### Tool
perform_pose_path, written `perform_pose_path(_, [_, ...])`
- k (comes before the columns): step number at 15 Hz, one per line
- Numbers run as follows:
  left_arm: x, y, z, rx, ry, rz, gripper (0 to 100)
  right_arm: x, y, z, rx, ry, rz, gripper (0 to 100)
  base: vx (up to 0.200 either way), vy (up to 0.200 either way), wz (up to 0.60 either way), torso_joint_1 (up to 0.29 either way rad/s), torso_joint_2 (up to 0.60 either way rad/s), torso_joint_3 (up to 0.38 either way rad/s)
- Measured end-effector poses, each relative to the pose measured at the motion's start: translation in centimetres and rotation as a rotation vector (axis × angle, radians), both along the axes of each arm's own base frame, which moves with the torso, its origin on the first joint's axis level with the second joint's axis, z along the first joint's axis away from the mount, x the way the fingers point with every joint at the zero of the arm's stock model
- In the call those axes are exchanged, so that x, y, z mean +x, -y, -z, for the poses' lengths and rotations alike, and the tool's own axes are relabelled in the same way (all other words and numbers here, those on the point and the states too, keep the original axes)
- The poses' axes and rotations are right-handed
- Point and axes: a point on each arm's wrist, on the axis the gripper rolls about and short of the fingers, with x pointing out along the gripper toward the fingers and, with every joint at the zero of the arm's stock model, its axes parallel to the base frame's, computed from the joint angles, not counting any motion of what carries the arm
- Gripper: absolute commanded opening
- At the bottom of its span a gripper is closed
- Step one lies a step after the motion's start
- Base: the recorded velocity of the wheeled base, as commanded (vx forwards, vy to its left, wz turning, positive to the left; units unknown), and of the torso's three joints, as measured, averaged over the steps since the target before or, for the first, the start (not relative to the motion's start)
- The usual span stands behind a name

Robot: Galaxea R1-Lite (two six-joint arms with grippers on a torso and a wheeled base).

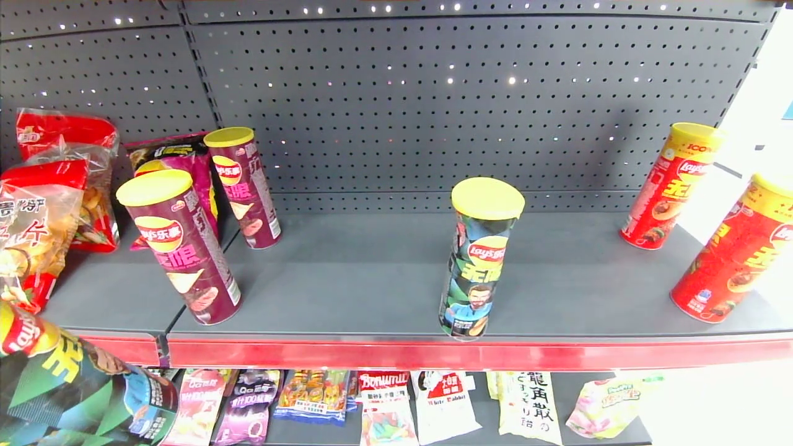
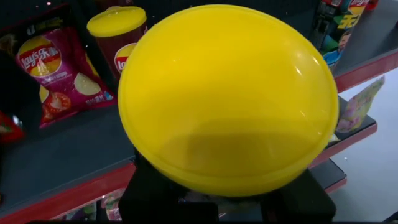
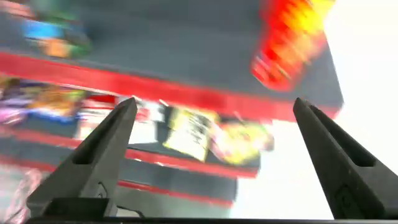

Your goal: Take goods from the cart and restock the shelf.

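A green-and-black chip can with a yellow lid lies tilted at the lower left, below the shelf's front edge. My left gripper is shut on it, and the can hides its fingers. On the grey shelf a matching green can stands near the red front lip. My right gripper is open with nothing between its fingers, in front of the shelf's lip near a red can.
Two purple cans and a purple chip bag stand at the shelf's left, with red snack bags beyond. Two red cans stand at the right. Snack packets lie on the lower shelf.
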Motion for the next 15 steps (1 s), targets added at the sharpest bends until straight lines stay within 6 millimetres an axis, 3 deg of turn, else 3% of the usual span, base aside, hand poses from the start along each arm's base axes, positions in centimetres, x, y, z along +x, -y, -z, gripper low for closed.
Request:
perform_pose_path(3, [0.9,0.1,-0.5,-0.002,-0.022,0.035,0,-3.0,0.1,2.3,-0.004,0.011,0.176,100,0.0,0.0,0.0,0.0,0.0,0.0])
perform_pose_path(8, [1.3,0.2,-0.3,-0.02,-0.052,0.081,0,-6.0,-0.1,7.3,-0.048,0.114,0.054,100,0.0,0.0,0.0,0.0,0.0,0.0])
perform_pose_path(11, [1.3,0.4,-0.3,-0.052,-0.073,0.158,0,-5.2,-0.1,9.6,-0.012,0.177,0.027,100,0.0,0.0,0.0,0.0,0.0,0.0])
perform_pose_path(13, [1.1,0.4,-0.2,-0.065,-0.075,0.18,0,-4.1,-0.2,10.3,0.008,0.313,0.011,100,0.0,0.0,0.0,0.0,0.0,0.0])
perform_pose_path(15, [0.9,0.4,-0.2,-0.08,-0.079,0.189,0,-3.6,-0.2,11.8,0.016,0.278,-0.018,100,0.0,0.0,0.0,0.0,0.0,0.0])
